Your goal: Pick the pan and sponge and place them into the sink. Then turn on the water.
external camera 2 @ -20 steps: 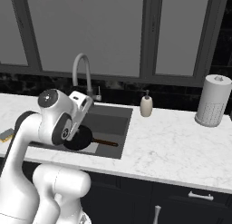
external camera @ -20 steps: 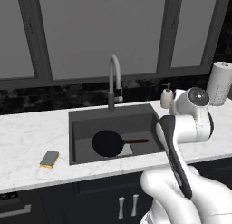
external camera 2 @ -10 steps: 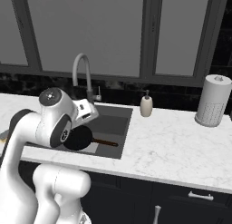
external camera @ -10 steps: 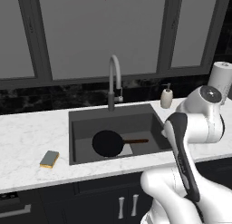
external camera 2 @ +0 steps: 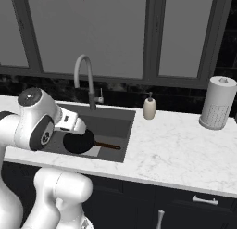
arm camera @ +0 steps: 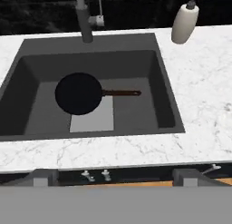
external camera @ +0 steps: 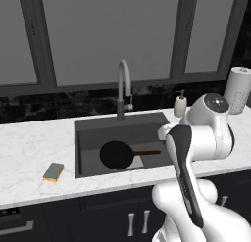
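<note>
The pan (external camera: 117,154) lies flat in the sink (external camera: 88,131), handle toward 3 o'clock, overlapping the grey patch; the sponge (external camera: 53,171) sits on the counter (external camera: 24,153) at the sink's 8 o'clock; gripper state: cannot tell.

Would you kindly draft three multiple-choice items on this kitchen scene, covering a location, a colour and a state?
1. Where is the pan?
A. On the counter
B. In the sink
C. Held by the gripper

2. What colour is the sponge mainly?
A. Grey
B. Red
C. Blue

3. What is the faucet doing?
A. Running
B. Dripping blue
C. Not running

Key: 1 B, the pan lies on the basin floor; 2 A, its top is grey, lying on the counter; 3 C, no stream leaves the spout.
</note>
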Controlling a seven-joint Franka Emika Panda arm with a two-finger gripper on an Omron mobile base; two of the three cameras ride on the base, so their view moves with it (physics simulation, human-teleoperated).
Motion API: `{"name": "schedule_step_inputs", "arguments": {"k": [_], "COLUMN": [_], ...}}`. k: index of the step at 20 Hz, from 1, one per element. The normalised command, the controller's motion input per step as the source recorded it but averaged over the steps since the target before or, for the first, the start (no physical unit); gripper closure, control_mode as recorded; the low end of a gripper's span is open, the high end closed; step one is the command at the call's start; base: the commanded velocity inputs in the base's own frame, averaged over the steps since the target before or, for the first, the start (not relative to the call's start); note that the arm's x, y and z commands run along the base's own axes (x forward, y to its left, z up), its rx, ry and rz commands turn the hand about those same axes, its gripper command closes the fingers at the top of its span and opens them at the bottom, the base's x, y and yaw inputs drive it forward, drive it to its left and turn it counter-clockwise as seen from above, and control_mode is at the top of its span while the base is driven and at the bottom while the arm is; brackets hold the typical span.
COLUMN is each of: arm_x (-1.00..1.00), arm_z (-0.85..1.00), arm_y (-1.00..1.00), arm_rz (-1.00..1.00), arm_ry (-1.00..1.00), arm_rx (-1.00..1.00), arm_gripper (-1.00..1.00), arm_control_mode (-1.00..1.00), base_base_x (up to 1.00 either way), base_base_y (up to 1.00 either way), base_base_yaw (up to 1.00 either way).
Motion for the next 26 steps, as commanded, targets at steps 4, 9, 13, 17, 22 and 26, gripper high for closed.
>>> {"name": "schedule_step_inputs", "arguments": {"k": [4,9,13,17,22,26], "arm_x": [-0.01,0.0,0.0,0.0,0.0,0.12], "arm_z": [0.0,-0.04,-0.02,-0.06,-0.12,-0.14], "arm_y": [0.66,0.74,0.86,1.0,0.98,0.78], "arm_rz": [-0.31,-0.04,0.02,0.0,0.0,0.0], "arm_ry": [0.13,0.29,0.24,0.04,0.07,0.19], "arm_rx": [0.41,0.36,0.14,-0.05,-0.14,-0.08], "arm_gripper": [-1.0,-1.0,-1.0,-1.0,-1.0,-1.0], "arm_control_mode": [-1.0,-1.0,-1.0,-1.0,-1.0,-1.0], "base_base_x": [0.0,0.0,0.0,0.0,0.0,0.0], "base_base_y": [0.0,0.0,0.0,0.0,0.0,0.0], "base_base_yaw": [0.0,0.0,0.0,0.0,0.0,0.0]}}
